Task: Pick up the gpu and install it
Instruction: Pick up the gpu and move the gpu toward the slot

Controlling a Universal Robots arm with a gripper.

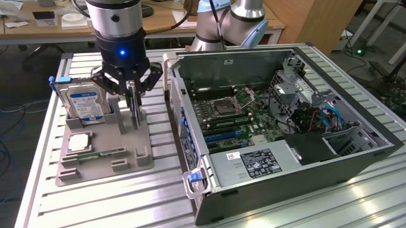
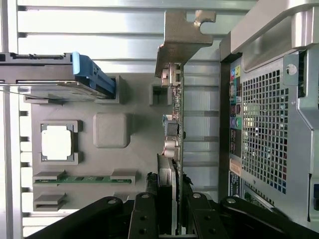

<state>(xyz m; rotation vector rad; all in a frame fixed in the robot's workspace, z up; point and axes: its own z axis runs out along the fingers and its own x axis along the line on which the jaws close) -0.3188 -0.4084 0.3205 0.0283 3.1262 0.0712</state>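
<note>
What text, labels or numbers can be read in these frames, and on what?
Blue label on the hard drive: print too small to read.
Black label on the power supply: too small to read.
White sticker beside it: blurred.
Nothing else is legible.

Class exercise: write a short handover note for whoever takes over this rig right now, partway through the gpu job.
Gripper: shut on the gpu, holding its upper edge.
gpu: upright on edge at the grey holder, beside the open computer case. I cannot tell whether it has cleared its slot.
Done: card grasped.
Left: the card is not yet in the case, so the install is still to do.
</note>
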